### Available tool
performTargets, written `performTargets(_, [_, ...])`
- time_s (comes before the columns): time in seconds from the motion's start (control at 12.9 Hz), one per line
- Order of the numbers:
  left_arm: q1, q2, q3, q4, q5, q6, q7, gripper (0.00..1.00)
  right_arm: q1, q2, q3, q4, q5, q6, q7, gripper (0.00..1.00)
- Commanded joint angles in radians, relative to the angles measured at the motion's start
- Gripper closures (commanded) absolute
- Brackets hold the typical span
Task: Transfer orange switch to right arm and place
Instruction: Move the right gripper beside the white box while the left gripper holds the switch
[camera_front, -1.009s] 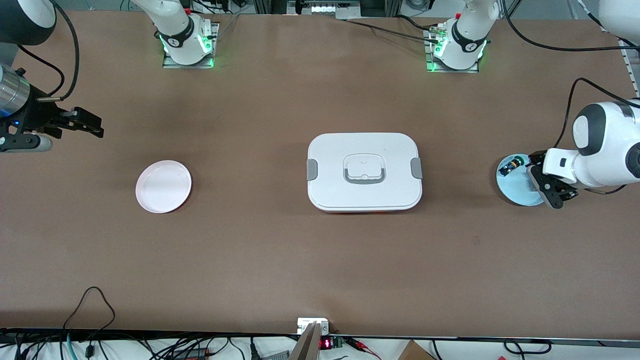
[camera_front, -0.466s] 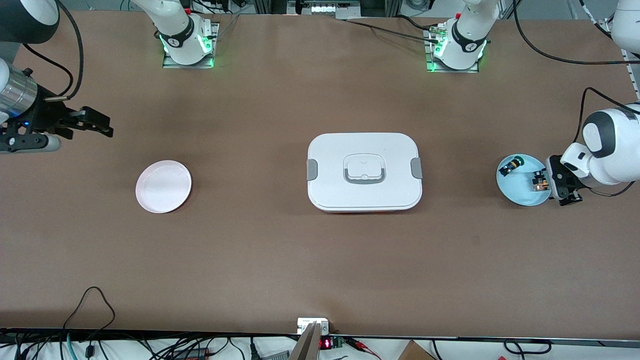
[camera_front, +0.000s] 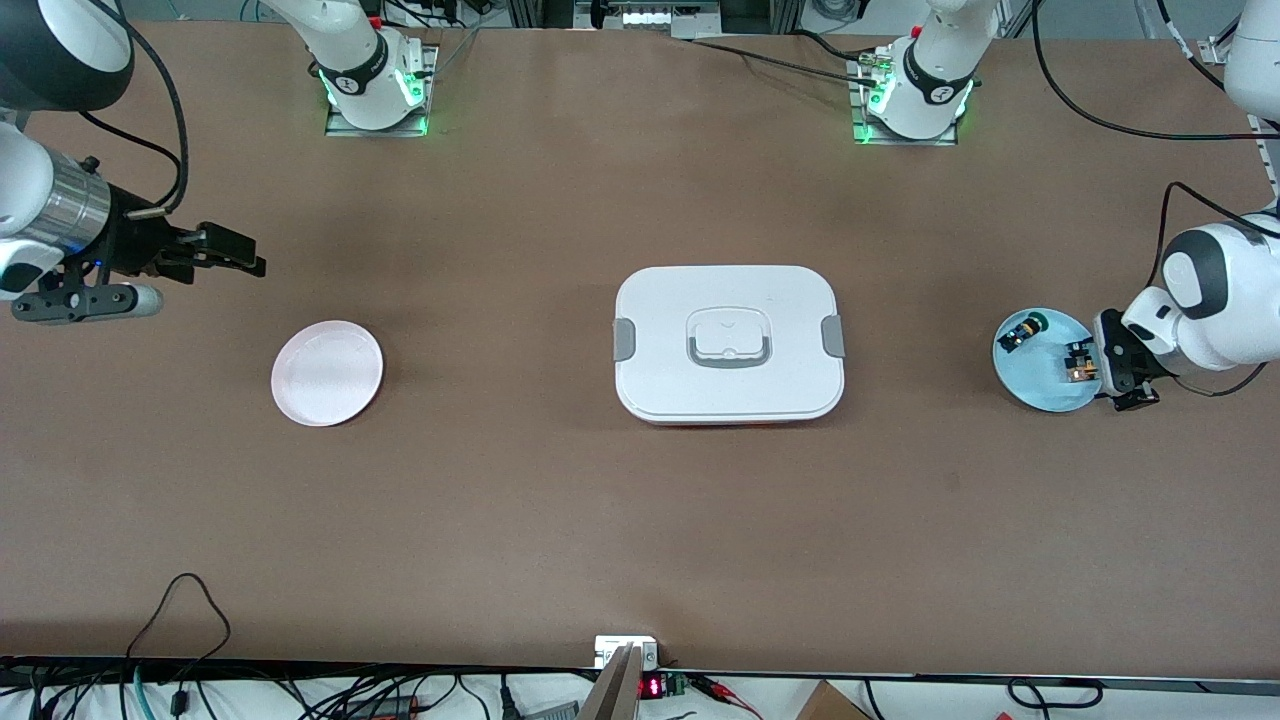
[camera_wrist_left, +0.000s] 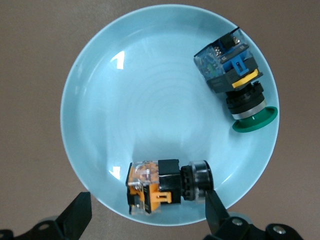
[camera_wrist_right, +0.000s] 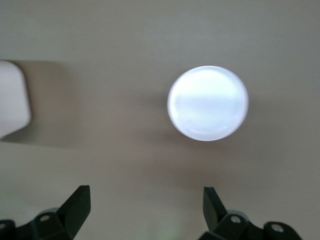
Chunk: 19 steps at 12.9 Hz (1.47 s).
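Orange and black, the switch (camera_front: 1077, 362) (camera_wrist_left: 165, 186) is seen lying on its side in the blue dish (camera_front: 1035, 385) (camera_wrist_left: 165, 100) at the left arm's end of the tabletop (camera_front: 640, 520), near the dish's rim. A green-capped part (camera_front: 1022, 329) (camera_wrist_left: 237, 90) lies in the same dish, apart from the switch. No writing can be read on any of them. The left claw (camera_front: 1112, 368) (camera_wrist_left: 145, 220) is held open over the dish's edge beside the switch, one finger (camera_wrist_left: 215, 210) just touching its black end, and nothing is gripped. Since the earliest frame that claw has been drawn back off the dish, so that the switch is uncovered. The right claw (camera_front: 232, 254) (camera_wrist_right: 145, 210) is open and empty above the tabletop near the pink plate (camera_front: 327, 372) (camera_wrist_right: 207, 103); it has been carried toward the middle. A white lidded box (camera_front: 728, 343) sits at the centre.
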<state>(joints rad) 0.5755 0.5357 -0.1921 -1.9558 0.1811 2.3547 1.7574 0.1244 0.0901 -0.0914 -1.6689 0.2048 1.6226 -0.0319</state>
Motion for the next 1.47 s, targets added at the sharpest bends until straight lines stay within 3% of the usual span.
performTargets(0.0, [0.017, 0.007, -0.015, -0.009, 0.009, 0.011, 0.027, 0.00, 0.001, 0.013, -0.002, 0.006, 0.062, -0.021, -0.008, 0.00])
performTargets(0.16, [0.017, 0.006, -0.016, -0.018, 0.005, 0.011, 0.025, 0.00, 0.003, 0.028, -0.001, 0.005, 0.080, -0.021, -0.019, 0.00])
performTargets(0.31, [0.018, 0.006, -0.016, -0.018, 0.005, 0.005, 0.024, 0.00, -0.003, 0.063, -0.002, 0.005, 0.192, -0.044, -0.135, 0.00])
performTargets(0.54, [0.017, -0.009, -0.018, -0.002, -0.052, -0.024, 0.013, 0.00, 0.007, 0.102, -0.002, 0.003, 0.429, -0.047, -0.148, 0.00])
performTargets(0.78, [0.014, -0.055, -0.016, 0.005, -0.097, -0.074, -0.169, 0.00, 0.052, 0.148, -0.001, 0.003, 0.762, -0.047, -0.152, 0.00])
performTargets(1.16, [0.015, -0.072, -0.015, 0.000, -0.095, -0.120, -0.331, 0.00, 0.144, 0.223, -0.001, 0.006, 1.152, -0.026, -0.230, 0.00])
performTargets(1.4, [0.012, -0.054, -0.015, -0.011, -0.086, -0.121, -0.232, 0.00, 0.199, 0.281, -0.001, 0.014, 1.261, 0.040, -0.327, 0.00])
